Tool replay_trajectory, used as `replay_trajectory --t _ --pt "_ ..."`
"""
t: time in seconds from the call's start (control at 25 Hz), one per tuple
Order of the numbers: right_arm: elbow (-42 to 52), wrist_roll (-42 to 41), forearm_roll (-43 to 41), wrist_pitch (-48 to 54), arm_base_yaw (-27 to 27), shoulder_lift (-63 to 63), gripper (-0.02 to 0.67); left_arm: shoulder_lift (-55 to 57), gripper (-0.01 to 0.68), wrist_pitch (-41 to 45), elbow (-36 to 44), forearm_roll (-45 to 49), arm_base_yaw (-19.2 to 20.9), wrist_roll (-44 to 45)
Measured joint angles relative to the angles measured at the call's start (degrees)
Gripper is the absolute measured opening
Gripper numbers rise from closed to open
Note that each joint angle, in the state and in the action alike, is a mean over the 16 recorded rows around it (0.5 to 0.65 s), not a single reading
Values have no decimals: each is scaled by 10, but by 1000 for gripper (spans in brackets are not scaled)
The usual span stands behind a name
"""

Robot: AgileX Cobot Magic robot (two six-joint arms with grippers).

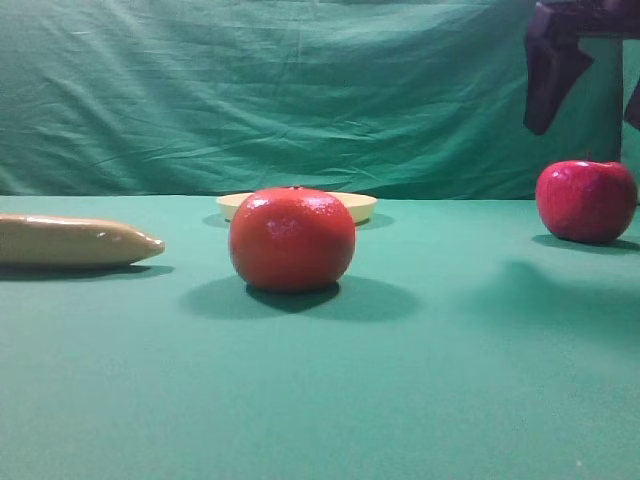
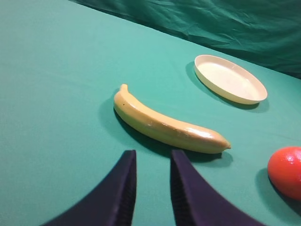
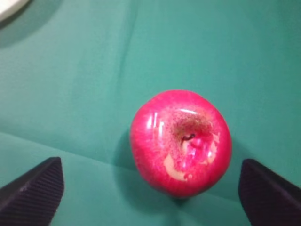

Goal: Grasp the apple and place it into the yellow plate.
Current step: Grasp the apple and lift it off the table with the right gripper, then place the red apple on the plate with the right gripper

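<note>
The right end effector point(image 3: 150, 188) hangs spread wide above the glossy crimson round apple point(image 3: 181, 142), bare green cloth bench point(image 3: 84, 84) all round. The shallow pale yellow plate point(image 3: 8, 6) edges in at eleven o'clock. The left end effector point(image 2: 153, 188) is narrow, holding nothing.

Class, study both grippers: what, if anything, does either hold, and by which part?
Nothing is held. The right gripper hangs open above the apple, touching nothing; the left gripper has nothing between its narrow-set fingers.
</note>
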Motion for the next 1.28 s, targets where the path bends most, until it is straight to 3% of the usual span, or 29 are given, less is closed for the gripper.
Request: replay_trajectory --t 0.56,0.88,1.28 --pt "-110 9 41 -14 16 49 517 0 157 0 0 0 0 0" --pt "-233 -15 93 -23 81 101 517 0 157 0 0 0 0 0" --pt "-338 -53 101 -50 163 206 517 0 157 0 0 0 0 0"
